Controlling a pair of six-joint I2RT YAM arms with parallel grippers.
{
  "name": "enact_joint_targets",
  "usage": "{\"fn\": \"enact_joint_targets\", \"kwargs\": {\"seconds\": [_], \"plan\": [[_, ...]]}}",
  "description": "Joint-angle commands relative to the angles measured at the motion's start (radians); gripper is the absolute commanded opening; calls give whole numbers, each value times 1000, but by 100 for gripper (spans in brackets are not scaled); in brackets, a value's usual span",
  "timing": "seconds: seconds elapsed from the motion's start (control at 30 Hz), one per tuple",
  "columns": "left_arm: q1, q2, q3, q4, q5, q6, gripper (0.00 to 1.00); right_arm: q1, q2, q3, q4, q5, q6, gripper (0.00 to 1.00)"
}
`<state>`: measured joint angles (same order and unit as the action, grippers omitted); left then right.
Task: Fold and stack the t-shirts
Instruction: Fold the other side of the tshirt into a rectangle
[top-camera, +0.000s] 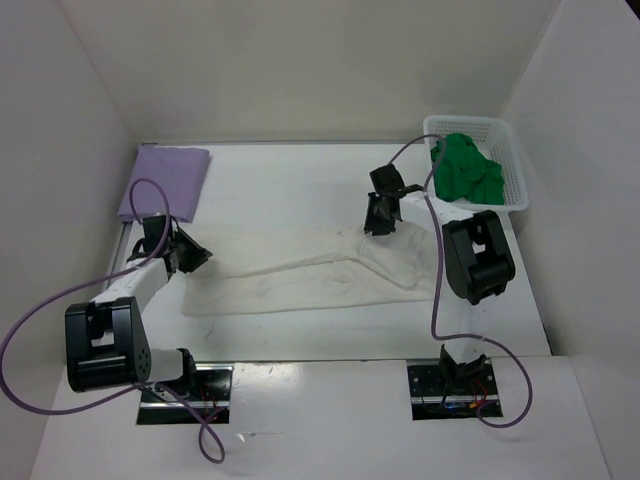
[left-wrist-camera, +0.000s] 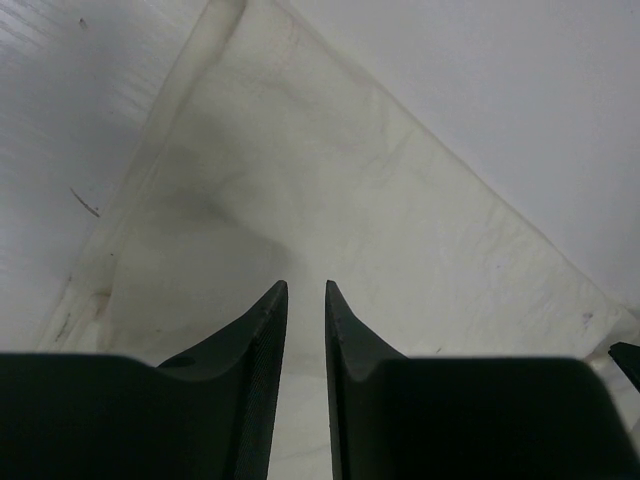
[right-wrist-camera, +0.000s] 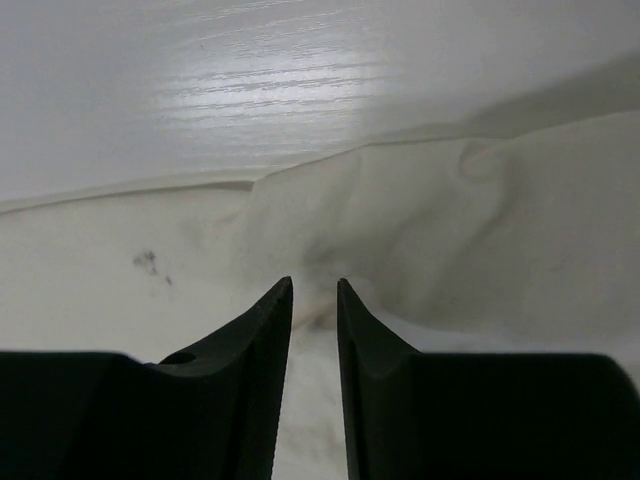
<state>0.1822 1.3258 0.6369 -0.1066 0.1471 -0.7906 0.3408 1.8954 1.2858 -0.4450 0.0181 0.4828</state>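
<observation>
A cream-white t-shirt lies stretched out as a long band across the middle of the table. My left gripper is at its left end, low over the cloth; its jaws stand a narrow gap apart with nothing clearly pinched. My right gripper hovers at the shirt's far right corner, where the cloth is rumpled into folds; its jaws are also slightly apart. A lavender-purple t-shirt lies folded at the back left. A bright green t-shirt is bunched in the basket.
The white lattice basket stands at the back right against the wall. White walls close in the table on three sides. Purple cables loop from both arms, and the right arm's black body stands beside the shirt's right end.
</observation>
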Motion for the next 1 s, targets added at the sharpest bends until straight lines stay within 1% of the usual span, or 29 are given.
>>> {"fn": "enact_joint_targets", "kwargs": {"seconds": [0.0,0.03,0.17,0.23,0.33,0.37,0.47,0.5,0.53,0.63,0.7,0.87,0.97], "plan": [[-1,-40,-6,27,-26,-4,28,18,25,49,-21,37,-7,29],[-1,-40,-6,27,-26,-4,28,18,16,32,-30,37,-7,27],[-1,-40,4,27,-14,-4,28,27,-30,-14,-46,13,-7,9],[-1,-40,4,27,-4,-4,28,46,-67,-51,-46,3,2,9],[-1,-31,4,27,5,-4,28,55,-117,-95,-46,-7,2,30],[-1,-31,4,37,5,-13,28,55,-117,-105,-46,-7,2,34],[-1,-20,4,38,14,-13,28,55,-116,-115,-37,-17,2,35],[-1,-20,4,38,14,-13,28,55,-116,-124,-37,-27,2,41],[-1,-20,4,38,14,-13,28,55,-116,-125,-37,-27,2,43],[-1,-20,4,47,14,-13,28,55,-116,-125,-8,-3,11,43],[-1,-11,4,47,23,-13,28,55,-85,-77,-18,8,11,39],[-1,-11,4,38,23,-4,28,55,-64,-3,-52,57,11,39],[-1,-11,4,38,23,-4,28,55,-75,6,-52,71,2,40]]}}
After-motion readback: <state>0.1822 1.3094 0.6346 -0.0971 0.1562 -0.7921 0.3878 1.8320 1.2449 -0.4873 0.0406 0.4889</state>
